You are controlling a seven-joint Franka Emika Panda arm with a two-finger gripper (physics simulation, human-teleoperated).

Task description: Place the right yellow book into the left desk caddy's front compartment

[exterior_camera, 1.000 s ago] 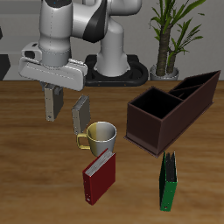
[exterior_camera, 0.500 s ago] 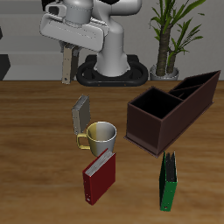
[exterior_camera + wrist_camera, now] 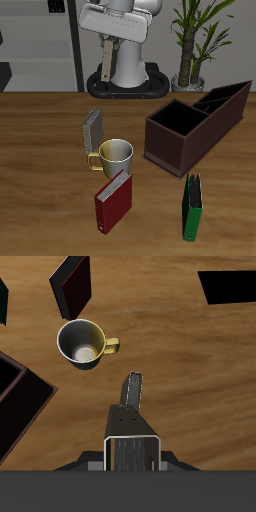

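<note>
Wooden table (image 3: 40,150), potted plant (image 3: 195,40) at back — pale wall behind.

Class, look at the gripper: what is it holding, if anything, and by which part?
The gripper holds a yellow book by its top edge; the book hangs below it, high above the table.

The robot arm (image 3: 122,20) is glossy white with rounded, bulbous link shells and dark grey bands at the joints. Its base (image 3: 126,72) is a smooth white cone standing on a flat black plate. In the wrist view the gripper (image 3: 133,451) shows a dark grey body with the boxy, pale-rimmed book in its grip.
</note>
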